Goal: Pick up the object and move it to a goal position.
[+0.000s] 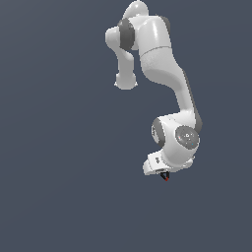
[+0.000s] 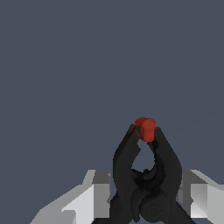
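The object (image 2: 146, 175) is a small dark clamp-like piece with a red tip (image 2: 145, 127). In the wrist view it sits between my two grey fingers (image 2: 101, 192), which press against its dark body on both sides. In the exterior view it shows only as a tiny dark and red speck (image 1: 166, 177) sticking out under the white hand (image 1: 156, 165). My gripper (image 1: 164, 174) is shut on the object. No goal marker shows in either view.
The white arm (image 1: 160, 54) bends down from the top of the exterior view to the wrist (image 1: 179, 140). Everything around it is a plain dark blue-grey surface (image 1: 59, 172) with no other objects or edges in view.
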`<state>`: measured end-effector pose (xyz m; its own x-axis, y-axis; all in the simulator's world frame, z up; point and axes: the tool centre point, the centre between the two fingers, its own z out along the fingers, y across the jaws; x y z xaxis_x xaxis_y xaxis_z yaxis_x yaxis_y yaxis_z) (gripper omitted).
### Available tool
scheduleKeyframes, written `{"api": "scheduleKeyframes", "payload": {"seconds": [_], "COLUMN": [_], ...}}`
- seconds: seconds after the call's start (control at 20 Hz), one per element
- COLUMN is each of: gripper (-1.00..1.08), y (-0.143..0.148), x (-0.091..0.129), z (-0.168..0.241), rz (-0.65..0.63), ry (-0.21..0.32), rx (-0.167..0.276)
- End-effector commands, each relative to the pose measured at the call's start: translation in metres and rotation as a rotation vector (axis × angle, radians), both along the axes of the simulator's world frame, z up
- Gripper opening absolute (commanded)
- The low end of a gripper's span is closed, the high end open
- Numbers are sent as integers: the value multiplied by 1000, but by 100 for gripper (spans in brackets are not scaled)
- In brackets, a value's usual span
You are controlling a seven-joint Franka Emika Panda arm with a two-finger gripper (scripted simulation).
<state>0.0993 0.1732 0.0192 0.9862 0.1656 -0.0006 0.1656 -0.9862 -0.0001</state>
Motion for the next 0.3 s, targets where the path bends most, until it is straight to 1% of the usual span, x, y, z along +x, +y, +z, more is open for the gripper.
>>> {"api": "scheduleKeyframes", "payload": {"seconds": [0.0, 0.25], "gripper": [-100, -100], "y": [2, 3], "x": [3, 5], "z": [0, 0], "rz": [0, 0], "ry": [0, 0], "rx": [0, 0]}}
